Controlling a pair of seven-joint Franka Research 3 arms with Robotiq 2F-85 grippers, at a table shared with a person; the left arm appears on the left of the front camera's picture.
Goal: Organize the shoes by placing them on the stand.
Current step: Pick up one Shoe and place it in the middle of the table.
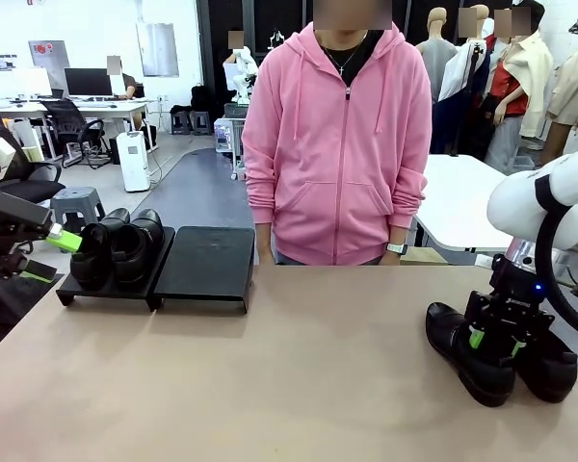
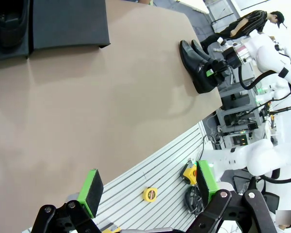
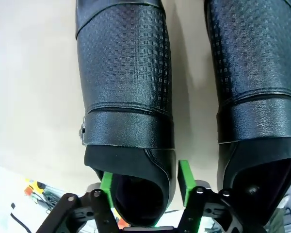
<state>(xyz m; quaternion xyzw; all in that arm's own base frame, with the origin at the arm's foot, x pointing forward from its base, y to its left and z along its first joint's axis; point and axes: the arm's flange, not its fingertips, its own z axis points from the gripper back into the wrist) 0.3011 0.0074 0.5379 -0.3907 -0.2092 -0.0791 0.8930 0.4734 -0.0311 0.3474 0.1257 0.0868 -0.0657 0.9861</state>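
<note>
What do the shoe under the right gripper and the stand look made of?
Shoe: probably leather or an imitation; black, faint sheen, a fine embossed square grid on the toe and a grained strap. Stand: hard flat panel, matte black with no glare; painted metal or plastic, I cannot tell which.

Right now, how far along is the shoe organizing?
Done: two shoes sit on the stand's left half. In hand: the right tool straddles a third shoe's side wall on the table, not yet clamped. Remaining: that shoe and the fourth shoe beside it; the left tool is open, empty.
</note>
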